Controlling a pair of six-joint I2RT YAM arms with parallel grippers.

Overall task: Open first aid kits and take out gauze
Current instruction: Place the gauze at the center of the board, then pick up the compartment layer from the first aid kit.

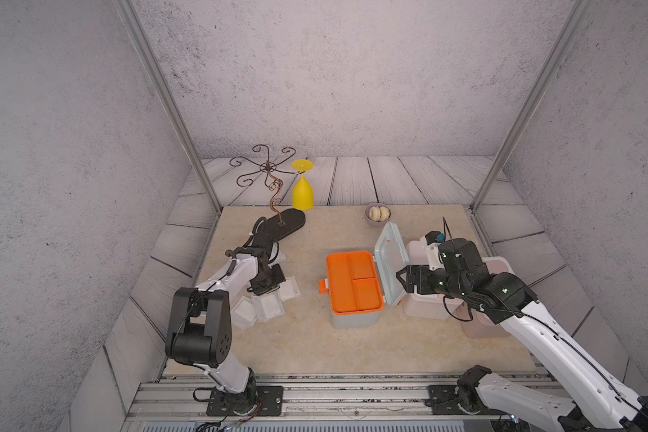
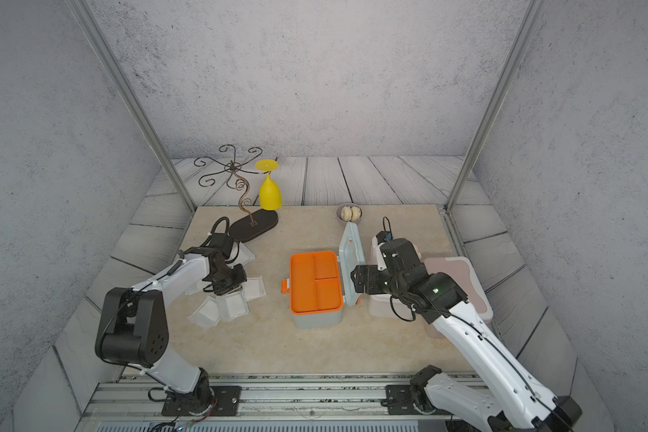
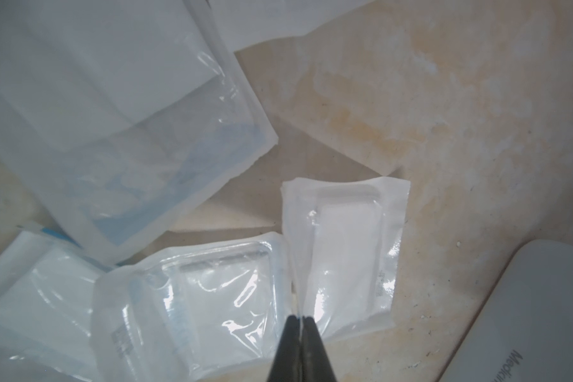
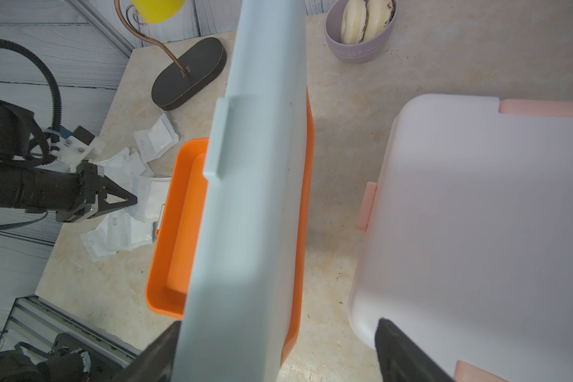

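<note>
On the beige worktop [image 1: 315, 348], between grey walls [image 1: 333, 74], gauze packets [image 1: 268, 306] beside the open grey-blue kit [image 1: 354, 319]. Pinches one packet [image 3: 344, 251] with left end effector [image 3: 299, 317]; straddles the lid [image 4: 255, 165] with right end effector [image 4: 278, 322], spread wide.

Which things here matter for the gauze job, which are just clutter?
Job: open grey-blue plastic box with orange tray; white plastic box with peach latches; pink plastic box; small flat white gauze packets.
Clutter: upside-down yellow plastic goblet; brown scrolled wire stand; small grey bowl.
</note>
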